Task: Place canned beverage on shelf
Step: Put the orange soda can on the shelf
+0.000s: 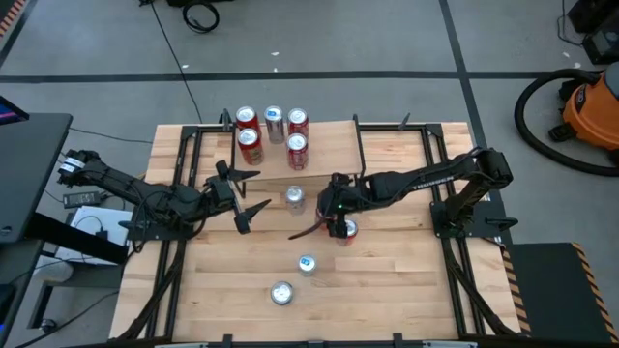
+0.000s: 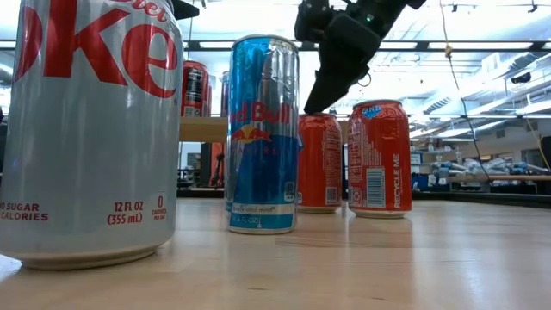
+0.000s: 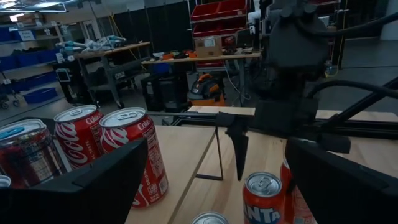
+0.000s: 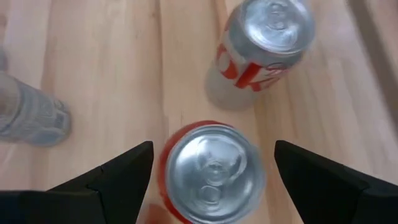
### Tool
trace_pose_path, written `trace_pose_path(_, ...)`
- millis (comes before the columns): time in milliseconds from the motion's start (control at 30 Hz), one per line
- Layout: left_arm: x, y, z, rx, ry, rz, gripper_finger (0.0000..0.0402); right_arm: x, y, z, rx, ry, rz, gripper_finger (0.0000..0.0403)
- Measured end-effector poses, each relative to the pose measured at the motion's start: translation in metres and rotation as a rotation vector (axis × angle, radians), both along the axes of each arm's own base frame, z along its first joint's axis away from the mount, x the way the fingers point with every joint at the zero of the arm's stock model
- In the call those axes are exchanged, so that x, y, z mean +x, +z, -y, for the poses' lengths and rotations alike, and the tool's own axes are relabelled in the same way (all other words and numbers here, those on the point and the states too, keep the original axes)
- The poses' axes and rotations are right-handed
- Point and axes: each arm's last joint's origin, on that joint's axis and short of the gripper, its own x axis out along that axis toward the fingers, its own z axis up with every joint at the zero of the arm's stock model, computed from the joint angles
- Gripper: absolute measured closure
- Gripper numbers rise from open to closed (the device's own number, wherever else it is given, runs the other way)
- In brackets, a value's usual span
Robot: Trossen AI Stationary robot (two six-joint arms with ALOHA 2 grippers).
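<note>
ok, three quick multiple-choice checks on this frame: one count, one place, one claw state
1. How many cans stand on the shelf?
A. three
B. five
C. seven

2. Where is the right claw?
A. over the shelf
B. over the orange can on the tabletop
C. resting flat on the wood

3. What state is the left claw in?
A. shut on a can
B. shut, empty
C. open, empty

Key:
1 B: the high view shows five can tops grouped on the shelf board.
2 B: the right wrist view looks straight down on that can's lid, with one finger to each side.
3 C: in the high view its fingers stand spread with nothing between them.
</note>
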Motion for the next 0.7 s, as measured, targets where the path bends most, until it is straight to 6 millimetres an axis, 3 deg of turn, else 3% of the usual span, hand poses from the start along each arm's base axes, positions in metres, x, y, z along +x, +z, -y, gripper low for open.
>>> trace_pose_path(333,0.0000,0.0000,0.0000,0.002,0.000,-0.001,0.0010,-0.0032,-0.0109,0.0071,0.035,-0.046,-0.015,0.0064)
trace_pose_path(700,0.0000,0.0000,0.0000,0.002,0.000,-0.001,0.0010,-0.0028,-0.0094,0.0073,0.062,-0.086,0.002,0.0134)
